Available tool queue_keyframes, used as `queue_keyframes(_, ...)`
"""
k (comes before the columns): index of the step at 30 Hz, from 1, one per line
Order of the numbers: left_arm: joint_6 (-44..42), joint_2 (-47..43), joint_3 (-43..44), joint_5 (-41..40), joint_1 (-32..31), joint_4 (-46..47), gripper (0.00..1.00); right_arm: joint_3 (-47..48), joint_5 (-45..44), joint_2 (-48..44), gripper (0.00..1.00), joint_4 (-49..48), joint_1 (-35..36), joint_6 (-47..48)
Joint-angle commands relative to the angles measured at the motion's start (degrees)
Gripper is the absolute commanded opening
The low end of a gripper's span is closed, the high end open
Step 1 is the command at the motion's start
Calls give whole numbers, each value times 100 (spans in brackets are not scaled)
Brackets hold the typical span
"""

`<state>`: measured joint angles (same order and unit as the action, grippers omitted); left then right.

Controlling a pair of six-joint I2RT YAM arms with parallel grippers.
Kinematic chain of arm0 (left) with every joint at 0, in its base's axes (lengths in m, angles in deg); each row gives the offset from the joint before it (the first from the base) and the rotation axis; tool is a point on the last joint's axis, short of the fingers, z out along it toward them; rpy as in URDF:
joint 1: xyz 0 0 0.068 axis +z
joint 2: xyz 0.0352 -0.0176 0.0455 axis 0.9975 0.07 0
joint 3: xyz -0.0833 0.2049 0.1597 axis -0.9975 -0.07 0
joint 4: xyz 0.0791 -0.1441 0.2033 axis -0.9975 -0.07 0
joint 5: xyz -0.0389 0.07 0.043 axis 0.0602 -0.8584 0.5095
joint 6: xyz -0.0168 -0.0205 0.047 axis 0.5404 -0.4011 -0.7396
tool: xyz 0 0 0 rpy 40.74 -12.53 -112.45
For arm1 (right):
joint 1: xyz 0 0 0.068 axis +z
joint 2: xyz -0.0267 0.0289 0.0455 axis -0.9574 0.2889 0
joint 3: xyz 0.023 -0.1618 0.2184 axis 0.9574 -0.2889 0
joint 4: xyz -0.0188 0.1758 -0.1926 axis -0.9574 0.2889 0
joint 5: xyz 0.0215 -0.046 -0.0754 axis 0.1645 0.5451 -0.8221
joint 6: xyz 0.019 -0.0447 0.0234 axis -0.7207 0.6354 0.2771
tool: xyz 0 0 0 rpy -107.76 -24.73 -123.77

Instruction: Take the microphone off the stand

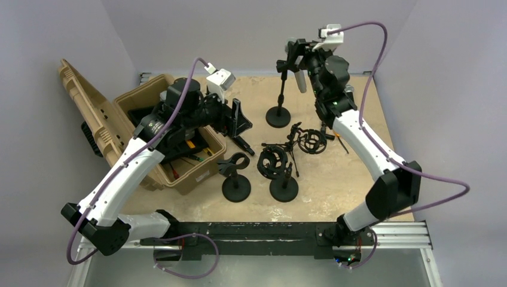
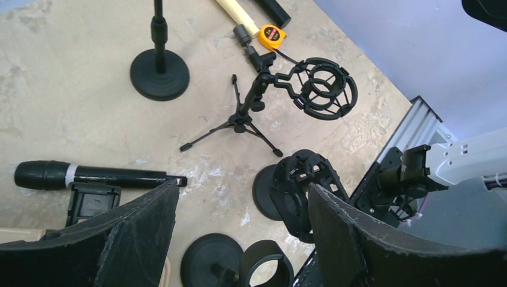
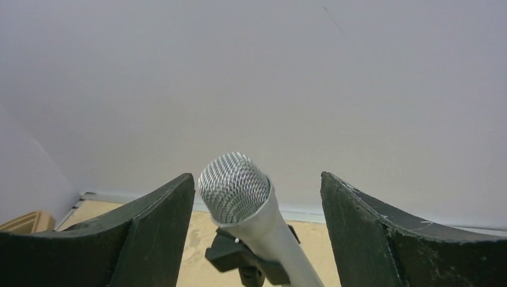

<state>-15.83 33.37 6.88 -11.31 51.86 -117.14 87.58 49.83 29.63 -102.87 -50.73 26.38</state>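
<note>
While my right pincer [image 3: 256, 179] stands spread at the far side of the table [image 1: 335, 197], the silver microphone [image 3: 234, 186] sits between its two fingers with a gap on either side, touching neither. Its mesh head points up toward the back wall, and its body runs down into the black clip [image 3: 239, 258] of the round-based stand [image 1: 278, 101], which is upright near the table's back edge in the view from above. My left pincer [image 2: 244, 188] is spread too and pinches nothing; it hangs above the surface just beside the open tan case [image 1: 200, 178]. Below it I see a black microphone [image 2: 89, 175] lying flat, a small tripod [image 2: 239, 122] carrying a shock mount [image 2: 323, 88], and a yellow tape measure [image 2: 272, 37] farther off.
</note>
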Motion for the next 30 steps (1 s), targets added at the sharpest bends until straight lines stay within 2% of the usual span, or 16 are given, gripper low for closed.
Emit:
queue_keyframes(1, -247, -264, -66, -322, 22, 475, 77, 796, -978, 451, 74, 269, 286, 500)
queue_keyframes(5, -249, -207, -73, -289, 20, 476, 77, 1095, -1619, 749, 73, 311, 604, 815)
queue_keyframes(10, -201, -190, -82, -207, 16, 493, 77, 1644, -2702, 1268, 71, 809, 755, 709)
queue_keyframes(13, -199, -186, -90, -210, 18, 498, 77, 1758, -3065, 1435, 70, 949, 808, 710)
queue_keyframes(22, -194, -125, -113, -219, 16, 514, 77, 1814, -3279, 1583, 61, 1004, 817, 893)
queue_keyframes(25, -208, -104, -117, -235, 15, 516, 77, 1807, -3244, 1590, 50, 958, 813, 1009)
queue_keyframes(30, -235, -65, -139, -238, 18, 533, 77, 1643, -2754, 1499, 22, 805, 817, 1433)
